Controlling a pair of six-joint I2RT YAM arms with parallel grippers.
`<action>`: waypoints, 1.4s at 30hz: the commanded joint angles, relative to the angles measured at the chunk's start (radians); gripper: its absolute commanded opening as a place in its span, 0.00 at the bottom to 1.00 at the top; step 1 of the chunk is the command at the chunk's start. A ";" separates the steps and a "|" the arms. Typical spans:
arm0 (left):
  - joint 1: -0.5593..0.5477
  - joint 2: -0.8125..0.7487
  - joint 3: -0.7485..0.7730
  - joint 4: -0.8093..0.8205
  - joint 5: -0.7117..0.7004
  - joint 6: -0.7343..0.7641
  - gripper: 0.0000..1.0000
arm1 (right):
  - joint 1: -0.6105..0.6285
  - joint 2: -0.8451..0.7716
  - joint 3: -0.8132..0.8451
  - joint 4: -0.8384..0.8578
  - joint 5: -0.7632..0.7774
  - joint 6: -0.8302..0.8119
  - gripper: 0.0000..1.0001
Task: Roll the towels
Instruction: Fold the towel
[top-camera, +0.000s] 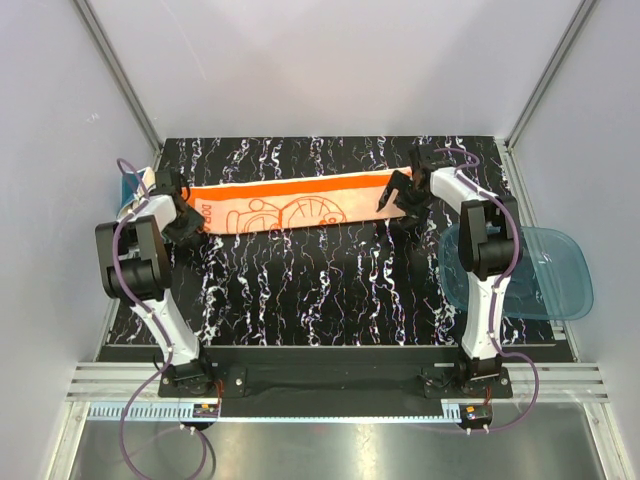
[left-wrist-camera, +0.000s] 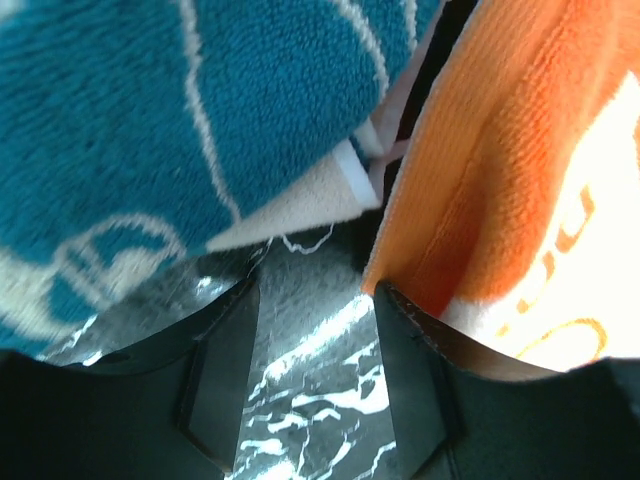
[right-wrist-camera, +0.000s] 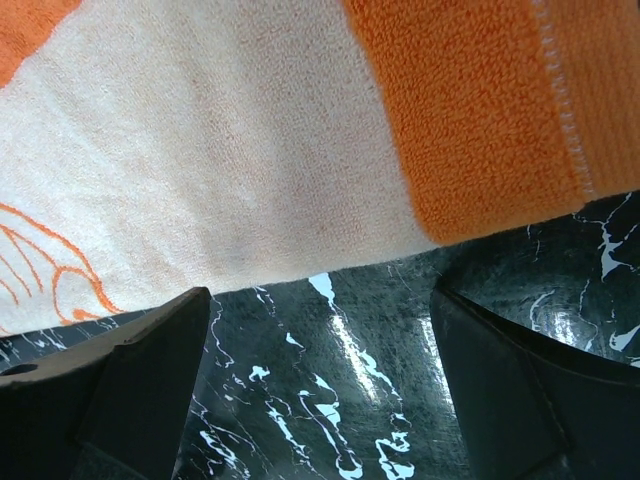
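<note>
The teal towel (top-camera: 128, 190) is mostly hidden behind the left arm (top-camera: 150, 215).

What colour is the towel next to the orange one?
The towel is teal with white swirls; left wrist view shows it best.

The orange towel (right-wrist-camera: 480, 110) and teal towel (left-wrist-camera: 150, 120) are fuzzy terry cloth; the marbled table (right-wrist-camera: 330, 400) looks glossy.

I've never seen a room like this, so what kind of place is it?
Probably a robot lab test booth: plain white walls on silver metal frame rails, a black marble-patterned table, and two white-and-black robot arms bolted at its near edge.
</note>
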 joint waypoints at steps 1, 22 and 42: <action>-0.007 0.022 0.036 0.082 -0.016 -0.009 0.55 | -0.016 0.043 -0.032 0.036 -0.007 -0.034 0.98; -0.053 -0.053 -0.062 0.260 0.019 -0.002 0.50 | -0.022 0.059 -0.047 0.060 -0.015 -0.037 0.97; -0.053 0.048 -0.029 0.429 0.110 -0.029 0.40 | -0.022 0.060 -0.047 0.062 -0.009 -0.045 0.96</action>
